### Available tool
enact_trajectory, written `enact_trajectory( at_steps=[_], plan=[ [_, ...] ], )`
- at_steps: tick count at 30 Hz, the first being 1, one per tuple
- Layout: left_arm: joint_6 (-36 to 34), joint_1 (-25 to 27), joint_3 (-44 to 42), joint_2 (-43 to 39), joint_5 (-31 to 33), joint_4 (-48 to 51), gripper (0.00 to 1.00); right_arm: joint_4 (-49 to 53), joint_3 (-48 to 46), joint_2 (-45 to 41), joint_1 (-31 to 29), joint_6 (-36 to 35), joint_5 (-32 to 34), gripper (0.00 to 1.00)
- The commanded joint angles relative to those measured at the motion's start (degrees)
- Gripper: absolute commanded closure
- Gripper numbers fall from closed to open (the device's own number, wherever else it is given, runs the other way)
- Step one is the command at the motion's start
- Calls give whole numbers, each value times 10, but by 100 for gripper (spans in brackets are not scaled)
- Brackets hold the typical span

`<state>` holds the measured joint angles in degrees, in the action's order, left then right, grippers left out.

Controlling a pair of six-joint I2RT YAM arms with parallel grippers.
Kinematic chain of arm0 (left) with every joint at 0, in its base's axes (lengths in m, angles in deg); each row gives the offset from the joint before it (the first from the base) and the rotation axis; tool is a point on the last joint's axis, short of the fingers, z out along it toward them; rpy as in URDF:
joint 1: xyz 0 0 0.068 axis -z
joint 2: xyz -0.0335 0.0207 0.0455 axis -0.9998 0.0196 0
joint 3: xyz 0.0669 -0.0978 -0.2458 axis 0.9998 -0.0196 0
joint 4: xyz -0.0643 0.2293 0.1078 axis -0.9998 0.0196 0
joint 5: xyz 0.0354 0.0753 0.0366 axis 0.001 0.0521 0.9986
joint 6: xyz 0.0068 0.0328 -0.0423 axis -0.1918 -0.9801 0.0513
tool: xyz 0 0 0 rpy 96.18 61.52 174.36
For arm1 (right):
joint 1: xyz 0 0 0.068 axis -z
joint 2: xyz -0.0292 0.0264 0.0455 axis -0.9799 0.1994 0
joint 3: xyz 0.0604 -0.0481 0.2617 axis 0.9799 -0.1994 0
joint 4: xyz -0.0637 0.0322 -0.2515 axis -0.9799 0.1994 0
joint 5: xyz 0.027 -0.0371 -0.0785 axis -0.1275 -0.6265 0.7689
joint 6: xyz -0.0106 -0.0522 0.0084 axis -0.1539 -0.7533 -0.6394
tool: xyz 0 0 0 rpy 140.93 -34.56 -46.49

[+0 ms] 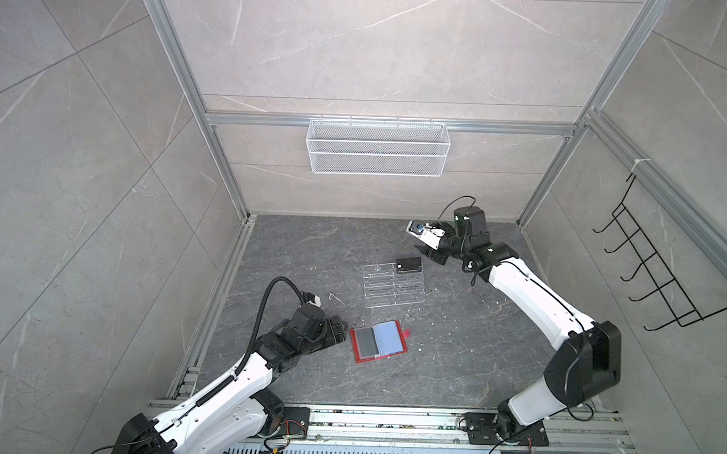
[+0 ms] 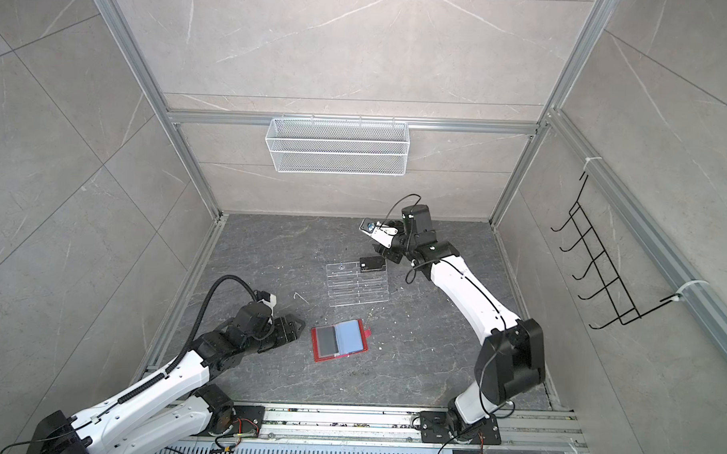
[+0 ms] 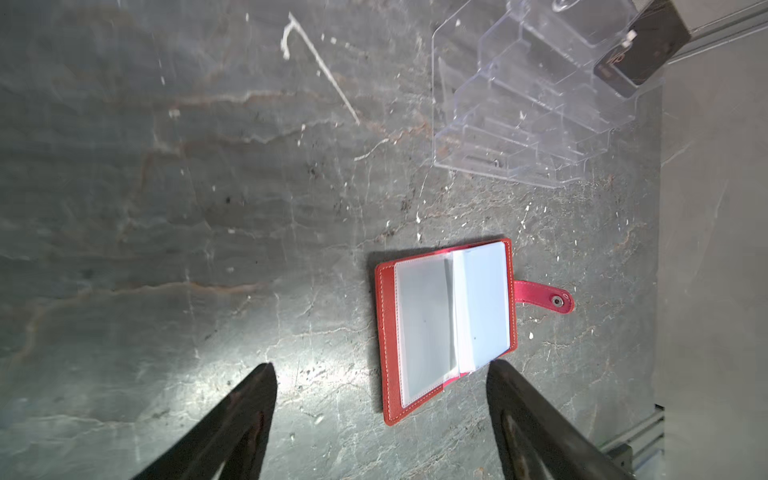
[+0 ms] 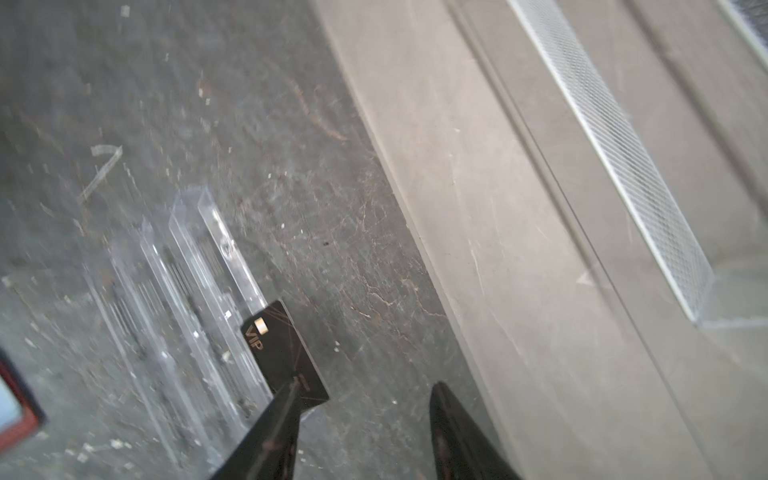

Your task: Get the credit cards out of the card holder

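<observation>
Jaws of right gripper (image 4: 369, 384) stand apart, nothing between them. In the right wrist view one fingertip (image 4: 291, 399) overlaps a corner of the black VIP card (image 4: 282, 353); whether it touches cannot be told. That card stands on edge in the top tier of a clear rack (image 4: 199, 291), at the rack's right end in both top views (image 1: 408, 264) (image 2: 372, 263).

Left gripper (image 3: 382, 365) has its jaws wide apart and holds nothing. It is low over the tabletop (image 1: 452, 364), just beside the left edge of the card holder (image 1: 378, 341).

The red holder lies open and flat, near side of the rack, strap out to the right. A dark grey rectangle (image 1: 365, 340) shows through its left sleeve in both top views; glare washes it pale in the left wrist view. The right sleeve looks bluish.

A white wire basket (image 1: 377, 147) hangs on the back wall.
</observation>
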<state>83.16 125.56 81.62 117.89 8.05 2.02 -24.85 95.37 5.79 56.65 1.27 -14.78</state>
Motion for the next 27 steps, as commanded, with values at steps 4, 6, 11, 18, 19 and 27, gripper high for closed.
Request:
enact_trajectory(
  at_steps=[4, 6, 11, 18, 19, 27],
  plan=[
    [142, 14, -64, 31, -83, -145, 25, -62, -141, -74, -6, 434, -122, 61],
    [160, 19, -80, 41, -90, -173, 25, -105, -208, -98, -28, 497, -133, 64],
    [226, 20, -146, 65, -97, -301, 29, -126, -302, -140, -125, 555, -77, 68],
    [224, 30, -141, 110, -100, -345, 39, -134, -361, -104, -203, 631, -39, 79],
    [222, 31, -141, 118, -101, -354, 40, -136, -365, -89, -208, 640, -35, 80],
    [218, 38, -135, 180, -108, -405, 63, -142, -382, 12, -215, 684, 9, 87]
  ],
)
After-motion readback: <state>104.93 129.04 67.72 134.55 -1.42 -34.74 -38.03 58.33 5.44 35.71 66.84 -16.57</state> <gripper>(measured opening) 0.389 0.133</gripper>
